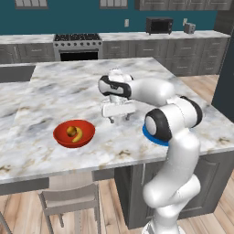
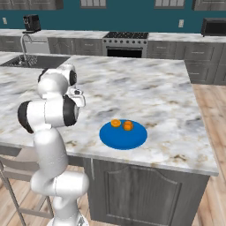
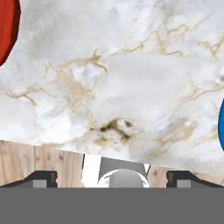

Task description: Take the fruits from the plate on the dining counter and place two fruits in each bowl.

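Hand view puts my 2 fingertips (image 3: 43, 177) wide apart at the bottom, nothing between them, with bare marble of the counter (image 3: 122, 78) under them. My gripper (image 1: 118, 111) hangs spread and empty over the counter, between the red bowl (image 1: 74, 133) and the plate (image 2: 123, 134).

Taking the plate as landmark: it sits near the counter's front edge, partly hidden behind my elbow in the left base view. On it I count 2 small orange fruits (image 2: 122, 124), close together toward its far side. The red bowl lies well to the left of the plate, also near the front edge, and it holds 2 fruits: a banana (image 1: 78, 134) and a round brownish one (image 1: 71, 131) just beside it.

So I judge the red bowl done: 2 in, as asked. Left to do: the 2 orange fruits must go into the second bowl, which I cannot find from here. My arm blocks part of the counter in both base views, so it may sit behind it. Beyond the plate, the marble runs bare toward the stove (image 2: 126, 43).
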